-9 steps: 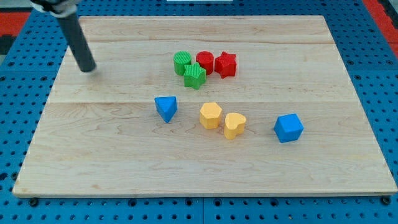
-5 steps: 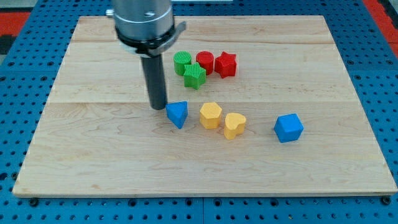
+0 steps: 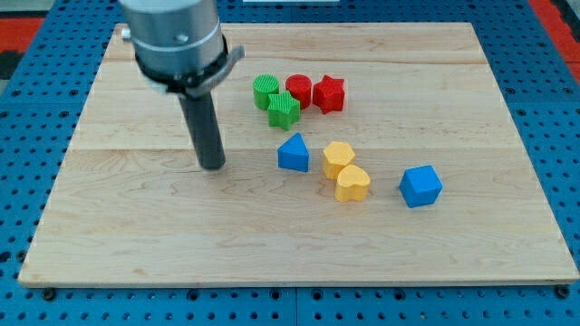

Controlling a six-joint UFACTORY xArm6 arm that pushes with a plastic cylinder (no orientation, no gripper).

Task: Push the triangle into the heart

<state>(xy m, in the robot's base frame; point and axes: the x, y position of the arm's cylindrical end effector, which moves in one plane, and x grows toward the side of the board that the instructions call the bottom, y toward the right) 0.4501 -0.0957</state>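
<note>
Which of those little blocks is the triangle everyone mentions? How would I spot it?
Start at the wooden board and find the dark rod; my tip rests left of centre. To its right, apart from it, sits the blue triangle, below the green blocks and just left of the yellow pair. The other blue block, a cube, lies farther right.

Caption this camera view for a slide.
My tip stands left of the blue triangle and the yellow heart.

bench (image 3: 136,226): wood | centre: blue triangle (image 3: 292,152), yellow heart (image 3: 352,183), yellow block (image 3: 338,158) | 12 o'clock: green (image 3: 276,100), red blocks (image 3: 315,92) | 3 o'clock: blue cube (image 3: 420,186)
</note>
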